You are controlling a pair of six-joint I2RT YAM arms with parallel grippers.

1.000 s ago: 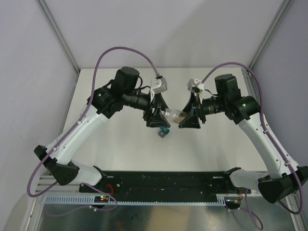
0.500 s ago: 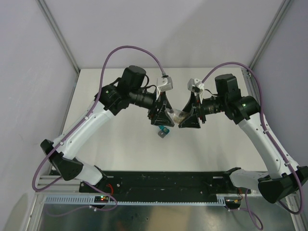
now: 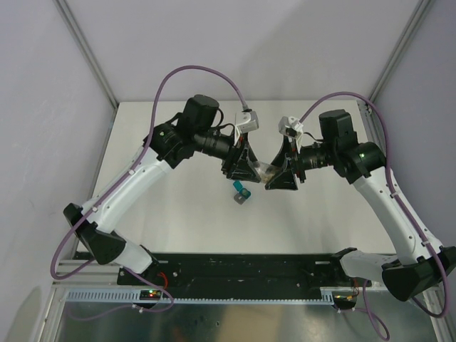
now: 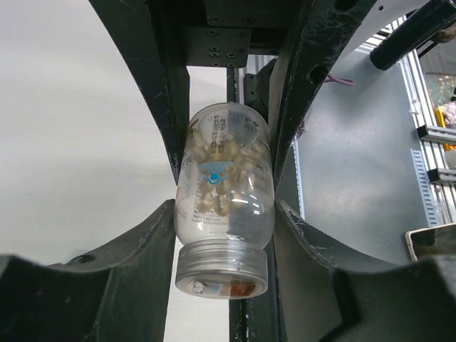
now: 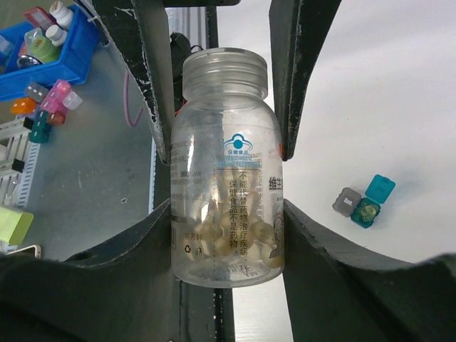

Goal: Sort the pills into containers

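A clear pill bottle (image 5: 226, 185) with pale pills (image 5: 246, 235) in it hangs level above the table between both arms (image 3: 262, 171). My right gripper (image 5: 226, 214) is shut on its base end. My left gripper (image 4: 224, 214) is shut on its shoulder just behind the screw cap (image 4: 222, 267), both fingers touching the plastic. On the table below lies a small teal box (image 3: 242, 192) with its teal flap open (image 5: 347, 201); something pale green sits inside it (image 5: 367, 211).
Past the table's edge, the right wrist view shows a blue bin (image 5: 75, 53) of small bottles and several coloured little boxes (image 5: 50, 100). The black base rail (image 3: 235, 267) runs along the near edge.
My left gripper has slid right along the bottle and its jaws have closed in on the bottle. The right arm and the teal box have not moved.
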